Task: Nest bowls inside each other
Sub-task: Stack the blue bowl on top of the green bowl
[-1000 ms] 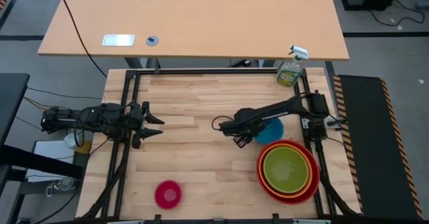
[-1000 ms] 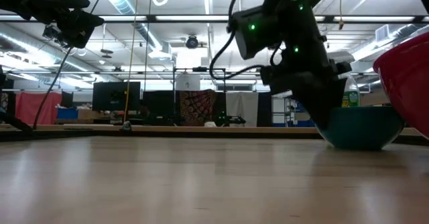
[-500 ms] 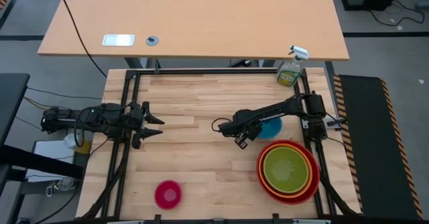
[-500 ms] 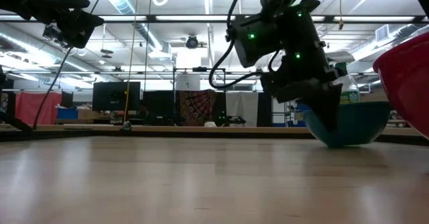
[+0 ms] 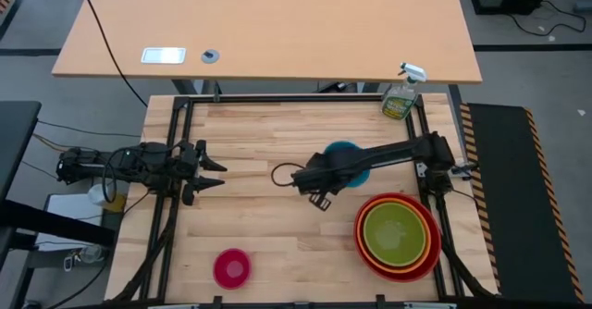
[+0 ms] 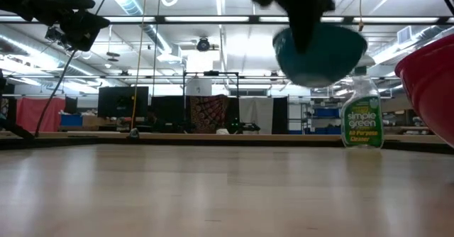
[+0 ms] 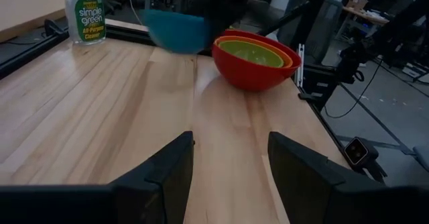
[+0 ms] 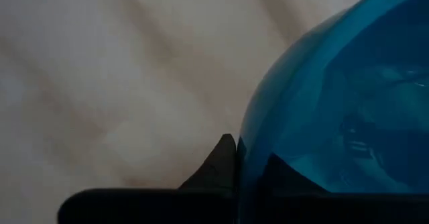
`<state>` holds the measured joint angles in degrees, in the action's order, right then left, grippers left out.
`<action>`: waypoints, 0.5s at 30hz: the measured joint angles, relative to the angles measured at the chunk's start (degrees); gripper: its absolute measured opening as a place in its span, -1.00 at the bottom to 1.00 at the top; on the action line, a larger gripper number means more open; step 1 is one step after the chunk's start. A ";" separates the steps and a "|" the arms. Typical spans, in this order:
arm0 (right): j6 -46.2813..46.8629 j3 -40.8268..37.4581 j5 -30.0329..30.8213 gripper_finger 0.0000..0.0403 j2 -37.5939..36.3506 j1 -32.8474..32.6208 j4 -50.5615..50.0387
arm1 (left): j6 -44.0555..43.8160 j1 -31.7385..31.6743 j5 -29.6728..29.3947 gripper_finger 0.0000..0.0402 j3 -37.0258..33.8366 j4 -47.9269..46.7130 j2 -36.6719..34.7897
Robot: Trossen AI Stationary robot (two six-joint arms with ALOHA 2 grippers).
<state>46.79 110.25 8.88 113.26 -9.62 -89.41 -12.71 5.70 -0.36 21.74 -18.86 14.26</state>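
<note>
The blue bowl [image 6: 319, 52] hangs high above the table with my right gripper [image 8: 247, 162] shut on it; in the high view it [image 5: 344, 152] peeks out from behind the right arm. The red bowl [image 5: 363, 242] stands at the near right with the orange bowl [image 5: 396, 202] and lime green bowl [image 5: 398, 233] nested in it. The pink bowl [image 5: 231, 267] stands alone near the front edge. My left gripper [image 5: 211, 171] waits open at the table's left edge. My right gripper pinches the blue bowl's rim [image 8: 240, 158] between its two fingers, one finger [image 8: 218, 167] outside the wall and one inside, showing through the blue wall. The fingers come from above, pointing down. The bowl hangs clear of the table, mouth up.
A green spray bottle [image 5: 400, 96] stands at the far right corner of the table, behind the lifted bowl. Bare wood lies across the table's middle and left. A dark frame runs along the table's edges.
My right gripper has taken hold of the blue bowl, which stood on the table beside the red stack. It has risen fast with the bowl and gone toward the table's left and far edges. The bowl is now lifted well clear of the table.
</note>
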 joint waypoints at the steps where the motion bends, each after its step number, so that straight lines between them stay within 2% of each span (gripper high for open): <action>1: 1.29 1.72 -1.08 -0.92 -0.26 -0.75 -0.23 | 0.00 0.02 0.00 -0.03 0.00 -0.17 0.00; 6: 5.92 4.49 -6.00 -0.86 -2.36 -4.70 -0.78 | -0.33 0.01 0.00 -0.03 0.00 -0.43 -0.02; 9: 2.00 4.05 -9.39 -0.87 -3.78 -8.03 -0.51 | -0.50 0.02 0.00 -0.03 0.00 -0.81 -0.02; 12: 0.14 3.90 -9.92 -0.88 -5.40 -12.55 -0.54 | -0.76 0.02 0.00 -0.03 0.00 -0.87 -0.02; 15: 5.05 3.26 -10.32 -0.87 -7.13 -16.74 -0.68 | -0.76 0.02 0.00 -0.03 0.00 -0.84 -0.02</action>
<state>51.83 113.51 -1.43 106.13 -26.36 -90.09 -13.47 5.72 -0.36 21.74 -19.70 14.24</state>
